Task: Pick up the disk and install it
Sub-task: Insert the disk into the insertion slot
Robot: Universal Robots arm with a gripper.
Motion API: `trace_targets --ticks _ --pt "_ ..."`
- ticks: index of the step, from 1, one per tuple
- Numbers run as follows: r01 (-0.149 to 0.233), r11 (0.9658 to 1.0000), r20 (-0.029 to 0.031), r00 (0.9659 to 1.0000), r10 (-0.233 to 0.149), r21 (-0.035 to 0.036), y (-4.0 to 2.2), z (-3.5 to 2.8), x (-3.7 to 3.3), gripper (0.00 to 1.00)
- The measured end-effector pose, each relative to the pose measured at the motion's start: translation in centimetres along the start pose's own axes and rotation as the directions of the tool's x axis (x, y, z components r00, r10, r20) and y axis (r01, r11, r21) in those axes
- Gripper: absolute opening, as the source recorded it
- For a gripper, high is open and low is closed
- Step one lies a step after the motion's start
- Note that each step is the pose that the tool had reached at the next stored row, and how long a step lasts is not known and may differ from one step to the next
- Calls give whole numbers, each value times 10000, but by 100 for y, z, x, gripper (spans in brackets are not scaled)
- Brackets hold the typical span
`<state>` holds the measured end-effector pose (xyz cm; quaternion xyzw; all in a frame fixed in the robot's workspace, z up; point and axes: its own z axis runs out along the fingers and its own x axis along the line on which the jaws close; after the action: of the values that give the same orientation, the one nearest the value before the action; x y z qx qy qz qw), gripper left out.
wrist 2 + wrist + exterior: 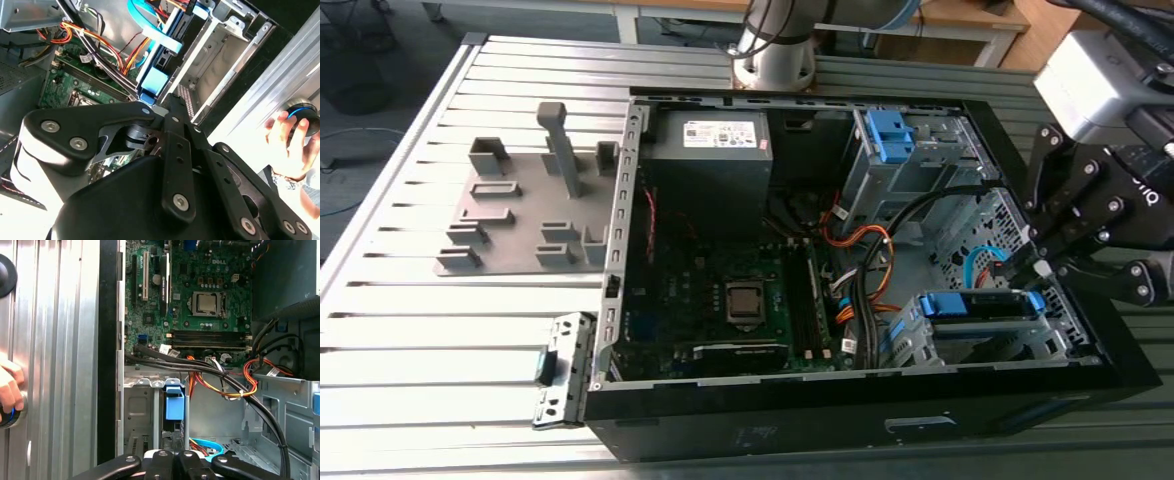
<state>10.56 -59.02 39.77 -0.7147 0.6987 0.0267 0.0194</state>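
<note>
The disk (974, 306) lies in the drive cage at the near corner of the open computer case (854, 420), on the exterior view's right, with blue rails at both ends. In both wrist views one blue rail end (152, 82) (175, 407) of it shows in the metal cage. My gripper (1037, 268) hangs over the inside of the case beside the disk. Its black fingers (170, 112) (172, 456) are shut together, holding nothing and a short way off the rail end.
A person's hand (287, 137) (9, 390) rests on a round button on the slatted table next to the case. Cables (874, 250) cross the case's middle. A grey box (714, 150) and a blue bracket (889, 135) sit at the back. A grey fixture plate (520, 215) lies on the exterior view's left.
</note>
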Motion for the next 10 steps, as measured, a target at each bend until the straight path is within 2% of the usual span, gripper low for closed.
trace_targets --ticks 3,10 --pt "-2 10000 -6 10000 2 -11 -72 27 -10 11" --pt "-5 10000 -17 10000 5 -64 -301 139 -69 11"
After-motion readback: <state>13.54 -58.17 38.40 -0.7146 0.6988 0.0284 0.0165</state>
